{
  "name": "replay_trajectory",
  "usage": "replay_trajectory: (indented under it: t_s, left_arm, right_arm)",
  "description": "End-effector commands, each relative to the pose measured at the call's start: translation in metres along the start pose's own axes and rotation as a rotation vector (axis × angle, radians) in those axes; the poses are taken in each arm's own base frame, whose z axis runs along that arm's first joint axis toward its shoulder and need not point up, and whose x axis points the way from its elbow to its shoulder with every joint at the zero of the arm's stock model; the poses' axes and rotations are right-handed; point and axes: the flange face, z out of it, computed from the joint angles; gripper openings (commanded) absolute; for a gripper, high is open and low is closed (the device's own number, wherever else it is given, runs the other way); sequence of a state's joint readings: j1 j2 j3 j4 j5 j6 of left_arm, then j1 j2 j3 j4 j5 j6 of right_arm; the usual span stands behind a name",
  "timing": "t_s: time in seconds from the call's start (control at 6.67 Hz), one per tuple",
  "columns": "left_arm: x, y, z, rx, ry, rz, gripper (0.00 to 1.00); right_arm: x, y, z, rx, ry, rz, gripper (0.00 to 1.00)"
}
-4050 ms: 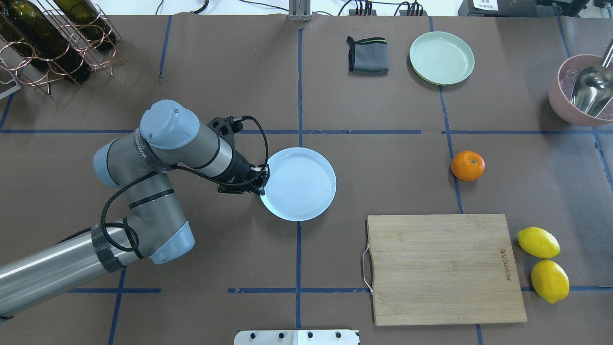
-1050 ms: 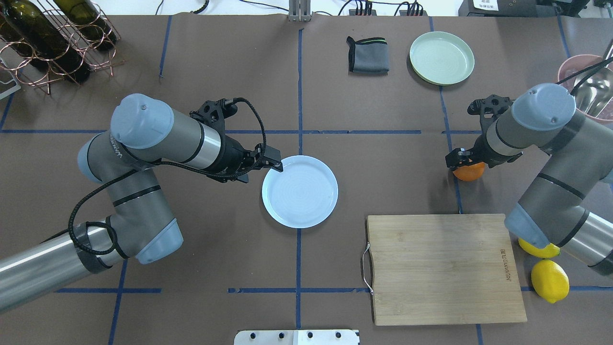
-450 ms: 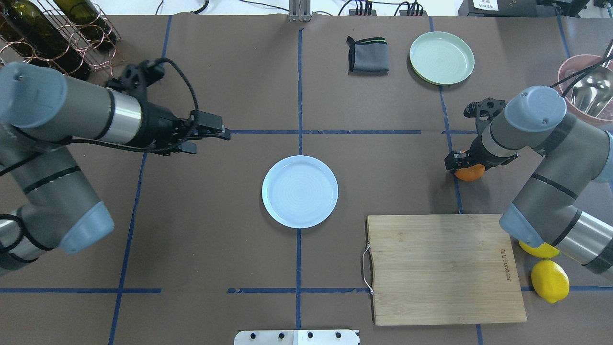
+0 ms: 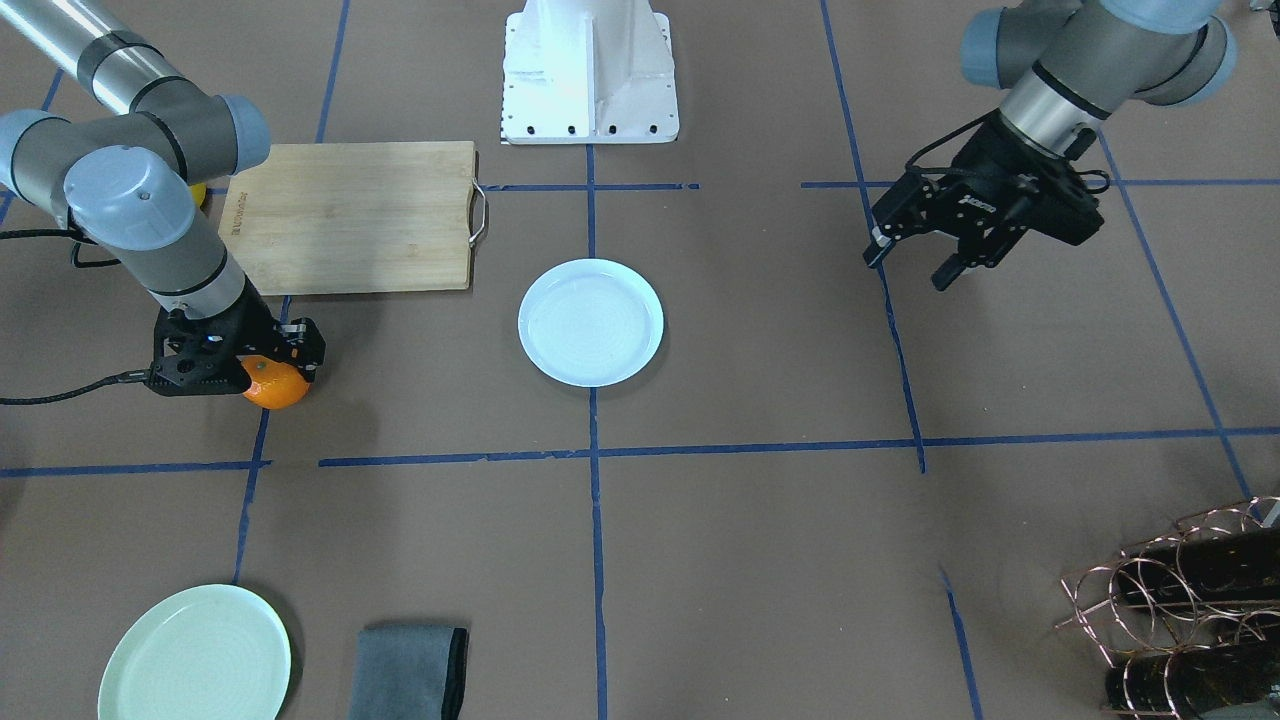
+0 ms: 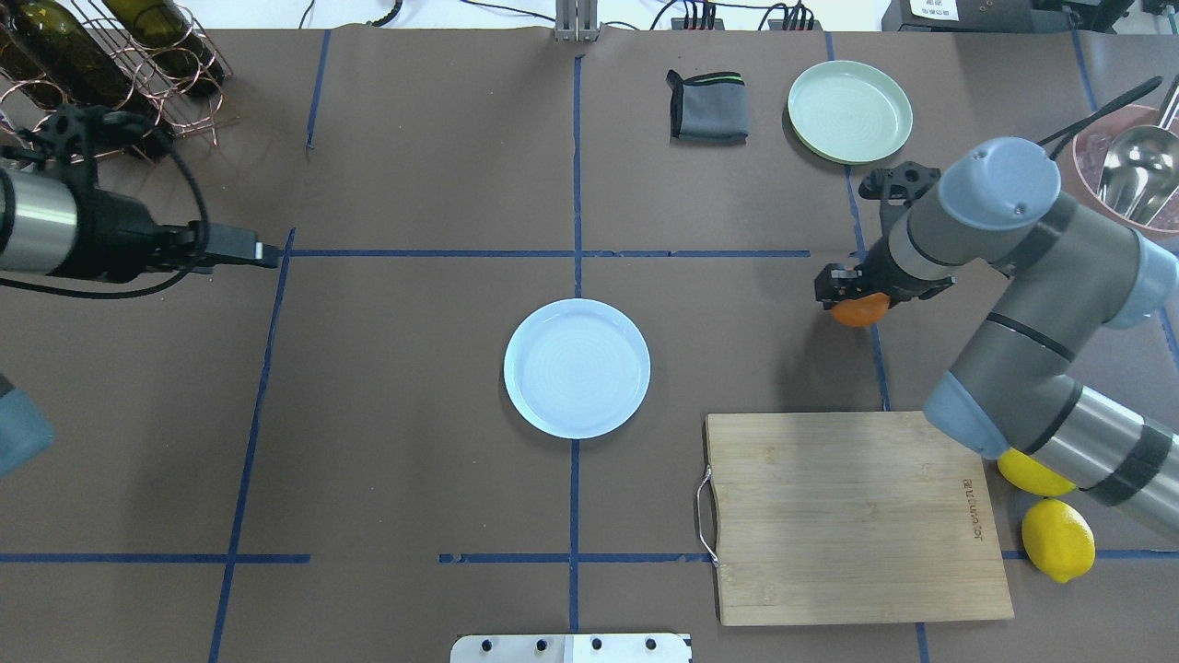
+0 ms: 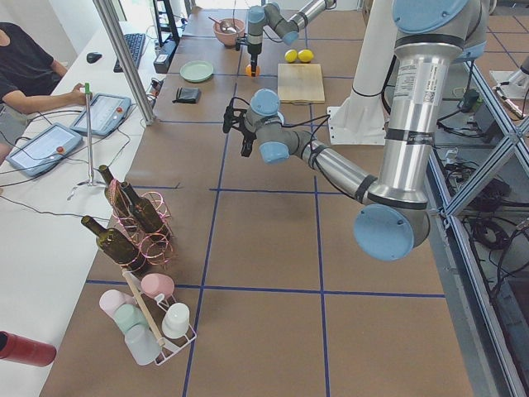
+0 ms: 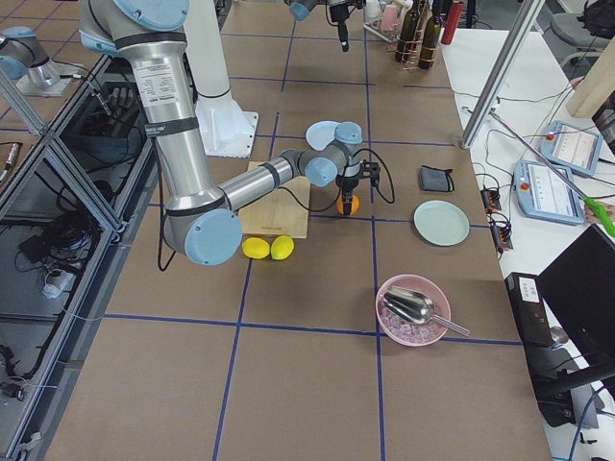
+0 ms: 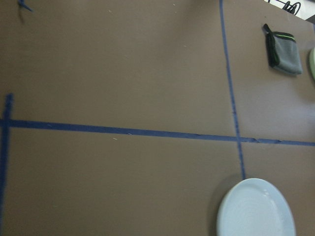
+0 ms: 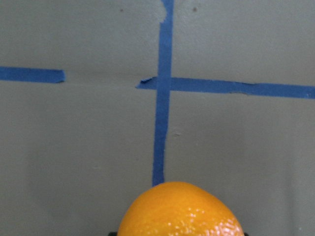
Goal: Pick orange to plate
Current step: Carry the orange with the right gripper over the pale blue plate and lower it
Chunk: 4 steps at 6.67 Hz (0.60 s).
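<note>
Front-facing, right fingers (image 4: pixel 303 348): we are closing them on the small round bright-orange citrus fruit (image 4: pixel 276 390), gripping from above so it hangs under the wrist, ready to carry.
Front-facing, target: the round glossy bluish-white plate (image 4: pixel 590 323) is lying bare at the middle of the brown paper-covered surface (image 4: pixel 760 560), well apart from the fruit.
Front-facing, left fingers (image 4: pixel 882 238): we are holding them wide and empty off to the side, which we judge is leaving the plate free for the other arm.
Overhead, orange: it is sitting in the grip beyond the far edge of the bamboo cutting board (image 5: pixel 857 516). A shadow beside it is hinting it may be just off the surface, but we cannot tell.
Overhead, look-alikes: the two yellow lemons (image 5: pixel 1057 539) and the mint-green plate (image 5: pixel 849 110) are lying apart from the grip; neither is ours.
Side views: the right arm is standing over the orange, too small to judge the fingers.
Left wrist: we are seeing the plate's edge low at right and a folded grey cloth (image 8: pixel 284 51); no fingers showing.
Right wrist: the orange is filling the bottom edge, with crossed blue tape (image 9: pixel 162 98) beyond it.
Next: we are expecting a level carry across to the plate.
</note>
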State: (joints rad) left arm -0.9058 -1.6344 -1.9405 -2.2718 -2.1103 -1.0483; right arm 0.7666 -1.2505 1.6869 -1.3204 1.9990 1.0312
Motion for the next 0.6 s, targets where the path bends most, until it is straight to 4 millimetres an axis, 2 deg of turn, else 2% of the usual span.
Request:
replay_trajectory:
  t_s: [0.0, 0.15, 0.3, 0.45]
  left_arm:
    - [-0.078, 0.014, -0.024, -0.034, -0.088, 0.202, 1.00]
    - [-0.108, 0.006, -0.024, -0.038, -0.130, 0.271, 1.00]
    - [-0.129, 0.008, -0.018, -0.102, -0.120, 0.245, 1.00]
    - [-0.133, 0.009, -0.018, -0.108, -0.110, 0.220, 1.00]
  right_arm:
    - [-0.122, 0.019, -0.025, -0.005, -0.132, 0.129, 0.00]
    - [-0.174, 0.036, -0.038, -0.018, -0.186, 0.167, 0.00]
    - [-0.218, 0.062, -0.036, 0.010, -0.204, 0.176, 0.00]
    - [-0.245, 0.081, -0.023, 0.021, -0.196, 0.185, 0.00]
